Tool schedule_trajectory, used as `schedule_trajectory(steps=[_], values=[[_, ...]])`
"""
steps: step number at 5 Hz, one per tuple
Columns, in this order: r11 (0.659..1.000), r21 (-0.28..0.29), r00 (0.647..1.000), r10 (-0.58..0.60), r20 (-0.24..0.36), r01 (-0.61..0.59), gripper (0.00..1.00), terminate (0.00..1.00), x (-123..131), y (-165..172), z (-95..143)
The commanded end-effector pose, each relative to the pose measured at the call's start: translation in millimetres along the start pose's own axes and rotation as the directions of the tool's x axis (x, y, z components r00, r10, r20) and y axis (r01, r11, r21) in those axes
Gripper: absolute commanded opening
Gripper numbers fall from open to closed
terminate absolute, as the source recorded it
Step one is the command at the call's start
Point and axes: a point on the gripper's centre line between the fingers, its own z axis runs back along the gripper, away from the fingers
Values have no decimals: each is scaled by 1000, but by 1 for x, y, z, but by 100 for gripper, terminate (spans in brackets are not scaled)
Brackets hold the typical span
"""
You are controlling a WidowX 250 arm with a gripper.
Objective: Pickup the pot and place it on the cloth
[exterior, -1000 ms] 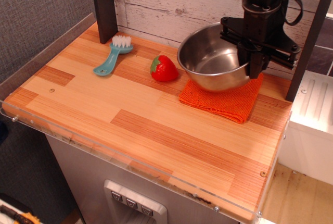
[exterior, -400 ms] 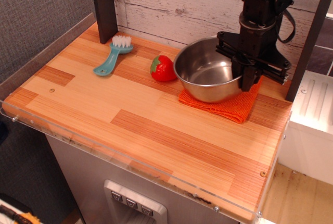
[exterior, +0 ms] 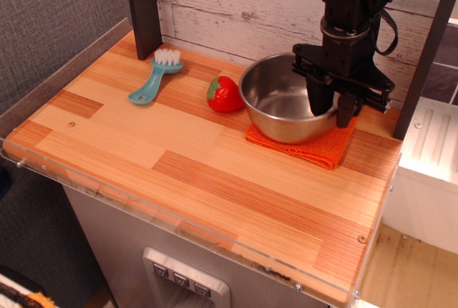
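The shiny steel pot (exterior: 280, 104) sits upright on the orange knitted cloth (exterior: 316, 150) at the back right of the wooden table. My black gripper (exterior: 331, 107) hangs over the pot's right rim. Its jaws are spread, one finger (exterior: 315, 100) inside the pot and the other outside, above the cloth. The pot's right rim lies between them and I cannot tell whether they touch it. The pot covers most of the cloth; only the cloth's front and right edges show.
A red toy strawberry (exterior: 225, 94) stands just left of the pot, almost touching it. A teal brush (exterior: 153, 77) lies at the back left. A dark post (exterior: 144, 8) stands at the back left, another (exterior: 425, 56) at the right edge. The wooden table (exterior: 179, 172) has a clear plastic rim.
The pot came down from a tilted hold onto the cloth and now rests level. The gripper's jaws have spread apart from the pot's rim.
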Motion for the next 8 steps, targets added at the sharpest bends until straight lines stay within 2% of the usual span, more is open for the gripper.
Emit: schedule_trajectory(steps=[1,2,3,4,5,6,8], values=[[997,-81,992,3,128,7,100,0,1,0,53],[988,-136,972,99,213,-71,100,0,-13,28,101],[979,-77,956,203,213,-191,100,0,-35,66,126],[971,-3,961,237,143,-239,100,0,-58,87,123],[975,24,974,220,59,-221,100,0,-72,93,106],[974,37,974,222,35,-223,100,0,-77,96,98],[973,23,973,227,37,-228,100,0,-78,96,94]])
